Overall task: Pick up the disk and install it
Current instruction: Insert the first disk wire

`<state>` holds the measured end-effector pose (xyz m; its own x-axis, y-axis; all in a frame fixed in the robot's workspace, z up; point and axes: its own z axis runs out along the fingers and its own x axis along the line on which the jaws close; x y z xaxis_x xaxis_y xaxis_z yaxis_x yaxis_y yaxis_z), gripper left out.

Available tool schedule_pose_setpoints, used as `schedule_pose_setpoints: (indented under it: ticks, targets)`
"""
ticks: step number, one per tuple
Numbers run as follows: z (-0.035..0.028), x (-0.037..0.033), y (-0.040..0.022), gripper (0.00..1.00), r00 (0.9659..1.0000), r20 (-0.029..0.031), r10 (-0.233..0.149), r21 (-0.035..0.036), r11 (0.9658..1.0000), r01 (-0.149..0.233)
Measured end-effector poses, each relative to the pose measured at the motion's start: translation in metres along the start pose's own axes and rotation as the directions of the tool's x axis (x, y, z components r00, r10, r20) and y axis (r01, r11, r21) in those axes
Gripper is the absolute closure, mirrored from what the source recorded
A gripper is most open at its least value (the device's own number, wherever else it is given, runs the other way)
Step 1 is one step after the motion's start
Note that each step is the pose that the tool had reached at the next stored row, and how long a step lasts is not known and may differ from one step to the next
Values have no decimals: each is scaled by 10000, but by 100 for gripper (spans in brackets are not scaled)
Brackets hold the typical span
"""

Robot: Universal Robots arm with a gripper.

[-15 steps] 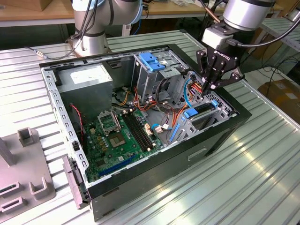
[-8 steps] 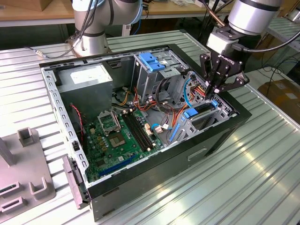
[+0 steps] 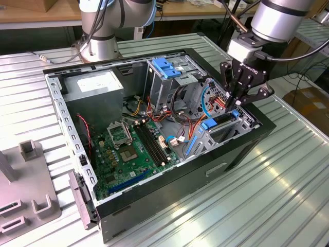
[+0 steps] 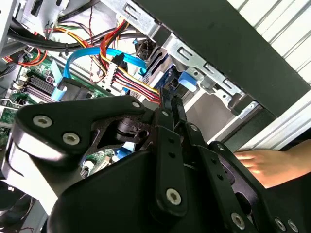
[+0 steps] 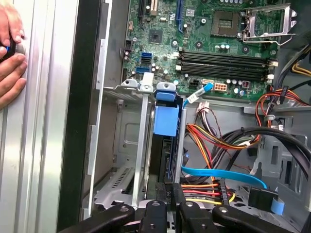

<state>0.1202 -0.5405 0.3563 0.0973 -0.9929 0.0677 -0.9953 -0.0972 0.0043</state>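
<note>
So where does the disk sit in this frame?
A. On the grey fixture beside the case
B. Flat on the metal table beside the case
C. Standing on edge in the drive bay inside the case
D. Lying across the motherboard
C. In the first wrist view the disk stands on edge in the metal drive bay with its light-blue carrier showing, and the gripper is right above it in the exterior view.

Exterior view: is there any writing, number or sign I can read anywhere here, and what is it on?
Only one thing can be quoted with confidence.
White label on the grey box: print too small to read.
White lettering on the hand: "ROBOTIQ".
Markings on the motherboard: too small to read.
</note>
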Motion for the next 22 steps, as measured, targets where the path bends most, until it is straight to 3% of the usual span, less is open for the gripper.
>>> schedule_pose_setpoints:
  ticks: [6, 9, 22]
  targets:
    - [39, -4, 8, 83, 10000, -3, 92, 19, 10000, -92]
    - [49, -4, 3, 83, 9990, -2, 452, -4, 9990, -452]
    - [89, -5, -10, 83, 9979, -1, 653, -18, 9979, -653]
